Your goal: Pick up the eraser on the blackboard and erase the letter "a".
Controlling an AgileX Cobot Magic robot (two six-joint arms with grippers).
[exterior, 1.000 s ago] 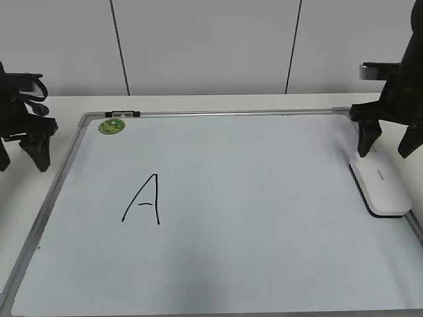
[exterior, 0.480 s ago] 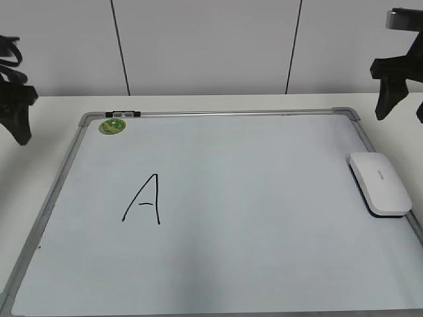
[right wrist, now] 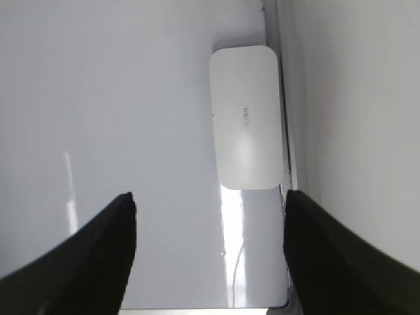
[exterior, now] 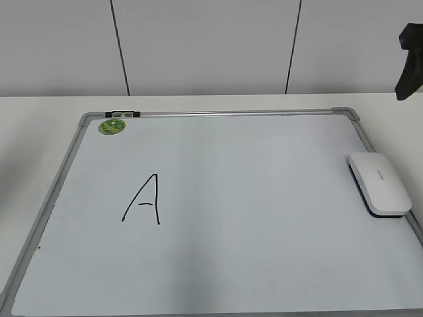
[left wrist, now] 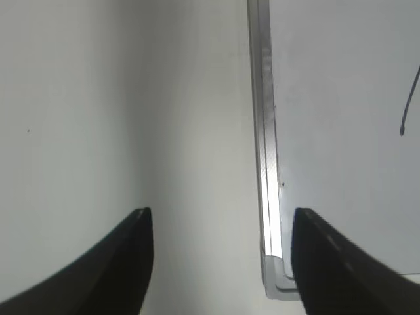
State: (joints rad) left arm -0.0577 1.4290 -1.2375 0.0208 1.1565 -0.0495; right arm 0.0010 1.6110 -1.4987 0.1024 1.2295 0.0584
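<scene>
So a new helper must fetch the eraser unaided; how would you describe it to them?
Find the large pale whiteboard with a grey metal frame lying flat on the table. At its right edge, about halfway down, lies a white rounded-rectangular plastic eraser. It is the only loose block there; the round green sticker and black handwritten "A" are flat marks.

The exterior view looks down at a slant across the whole blackboard toward a back wall. The left wrist view faces straight down from high above the board's left frame edge and the bare worktop beside it. The right wrist view faces straight down over the right edge, sharing the eraser with the exterior view.
</scene>
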